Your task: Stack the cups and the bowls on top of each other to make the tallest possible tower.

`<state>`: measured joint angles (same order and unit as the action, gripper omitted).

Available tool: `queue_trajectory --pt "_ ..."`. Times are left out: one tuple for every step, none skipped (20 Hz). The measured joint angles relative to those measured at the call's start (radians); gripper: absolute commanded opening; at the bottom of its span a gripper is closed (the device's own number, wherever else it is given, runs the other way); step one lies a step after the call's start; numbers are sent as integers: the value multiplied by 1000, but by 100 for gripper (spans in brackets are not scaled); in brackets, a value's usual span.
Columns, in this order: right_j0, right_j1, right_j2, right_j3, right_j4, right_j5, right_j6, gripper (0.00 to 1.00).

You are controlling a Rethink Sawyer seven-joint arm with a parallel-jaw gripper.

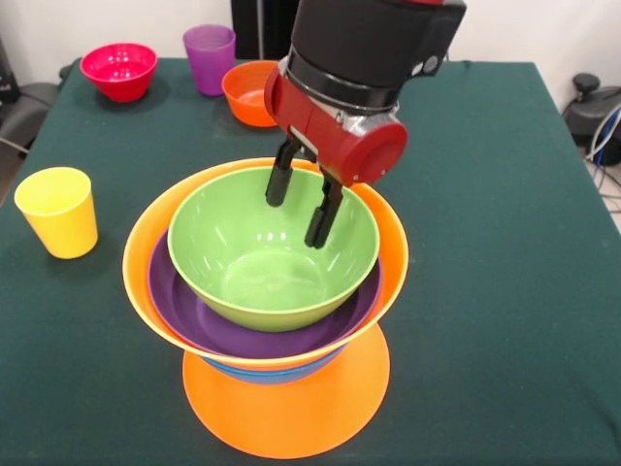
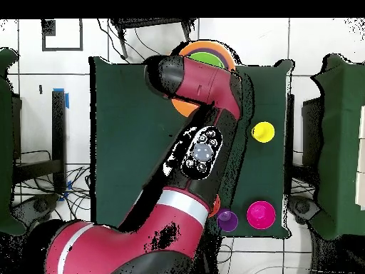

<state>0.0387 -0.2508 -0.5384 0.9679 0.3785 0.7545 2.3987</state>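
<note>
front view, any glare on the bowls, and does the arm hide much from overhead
Front view: soft white glare streaks inside the green bowl and on the pink-red bowl; the open gripper stays sharp. Overhead view: the arm covers the middle of the tower, leaving its far part and a piece of the orange base.

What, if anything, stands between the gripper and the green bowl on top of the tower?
Nothing visible. The gripper hangs with open jaws just inside the green bowl, near its far rim. The bowl itself is empty, and the yellow cup stands well off to one side.
</note>
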Motion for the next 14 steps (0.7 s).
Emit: queue_trajectory --pt "2 -9 0 11 0 0 0 100" --pt "3 -13 0 16 0 0 0 100" --pt "5 -22 0 29 0 0 0 100" --pt "7 -27 0 38 0 0 0 100" --pt "10 -36 0 54 0 0 0 100" --pt "12 -41 0 63 0 0 0 100" --pt "15 -50 0 80 0 0 0 100" --pt "17 -55 0 89 0 0 0 100" --pt "23 -71 0 121 0 0 0 100" --pt "25 -76 0 130 0 0 0 100" --pt "27 -83 0 143 0 0 0 100" --pt "29 -93 0 160 0 0 0 100" --pt "30 -101 0 176 0 0 0 100" --pt "31 -110 0 191 0 0 0 100"
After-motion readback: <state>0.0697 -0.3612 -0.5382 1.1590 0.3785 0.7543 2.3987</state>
